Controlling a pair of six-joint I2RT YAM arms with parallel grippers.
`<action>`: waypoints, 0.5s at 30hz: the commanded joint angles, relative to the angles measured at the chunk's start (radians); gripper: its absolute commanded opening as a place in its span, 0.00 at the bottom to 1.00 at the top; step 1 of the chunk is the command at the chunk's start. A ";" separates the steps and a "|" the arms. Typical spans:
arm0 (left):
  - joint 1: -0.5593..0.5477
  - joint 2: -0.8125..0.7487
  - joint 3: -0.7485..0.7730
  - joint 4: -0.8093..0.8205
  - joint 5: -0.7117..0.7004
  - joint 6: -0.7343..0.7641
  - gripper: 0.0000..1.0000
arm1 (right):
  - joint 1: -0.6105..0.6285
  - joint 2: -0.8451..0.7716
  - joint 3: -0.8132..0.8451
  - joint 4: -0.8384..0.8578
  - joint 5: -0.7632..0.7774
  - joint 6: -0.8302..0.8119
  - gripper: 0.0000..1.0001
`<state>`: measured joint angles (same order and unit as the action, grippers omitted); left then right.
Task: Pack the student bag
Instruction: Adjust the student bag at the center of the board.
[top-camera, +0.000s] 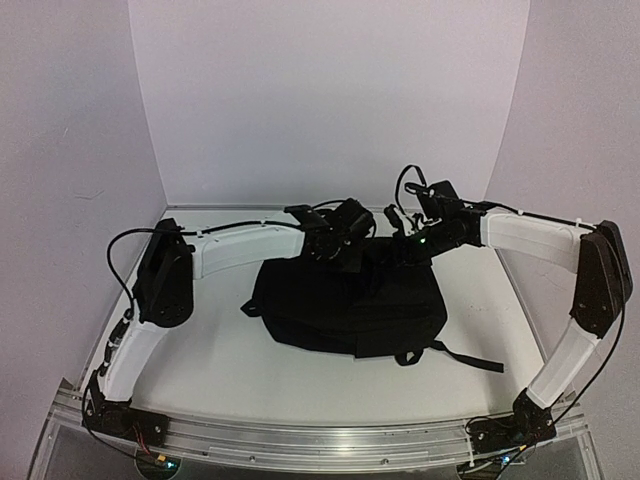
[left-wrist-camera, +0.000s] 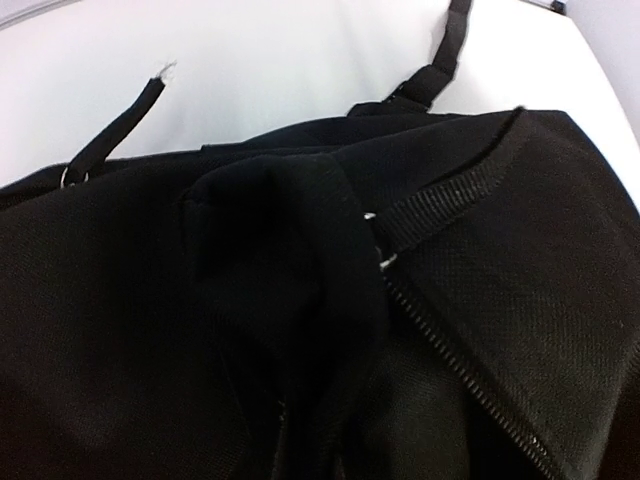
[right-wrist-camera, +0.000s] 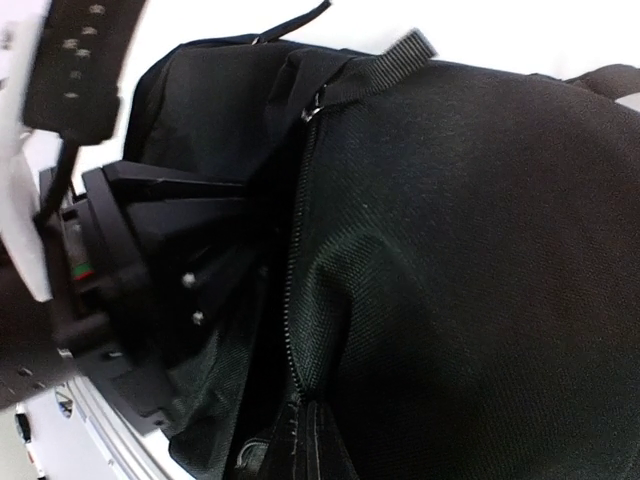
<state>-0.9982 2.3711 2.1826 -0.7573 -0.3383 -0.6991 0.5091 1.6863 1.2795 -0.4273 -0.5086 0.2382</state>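
At the near edge a metal rail (top-camera: 320, 440) carries both arm bases, one at each corner, and beyond it lies a wide band of bare white table (top-camera: 230, 370). The student bag (top-camera: 345, 310) lies flat near the middle of the table, slightly right of centre, its rounded near edge well apart from the rail. A long strap (top-camera: 470, 358) trails from its near right corner toward the right arm, and a short tab sticks out at its left edge. Open table shows on both sides of the bag, more on the left. Both arms bend in over the bag's far edge: the left gripper (top-camera: 348, 245) and the right gripper (top-camera: 408, 245) sit close together there, dark against dark cloth. I cannot tell whether either pair of fingers is released or clenched. The left wrist view shows a zipper (left-wrist-camera: 470, 370) running beside a raised fold of fabric, with a webbing loop (left-wrist-camera: 440, 205) at its top. Past the grippers a narrower strip of table runs to the back wall (top-camera: 330, 90).
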 joint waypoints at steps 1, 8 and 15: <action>0.009 -0.245 -0.210 0.170 0.159 0.116 0.06 | 0.016 -0.012 -0.008 -0.019 -0.070 0.001 0.00; 0.078 -0.460 -0.394 0.316 0.402 0.175 0.00 | 0.069 0.016 0.041 -0.018 -0.094 -0.003 0.00; 0.187 -0.536 -0.540 0.400 0.554 0.176 0.01 | 0.217 0.103 0.066 -0.019 -0.188 -0.012 0.00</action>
<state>-0.8699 1.9670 1.6813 -0.5428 0.0978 -0.5617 0.6371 1.7293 1.3158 -0.4280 -0.6014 0.2364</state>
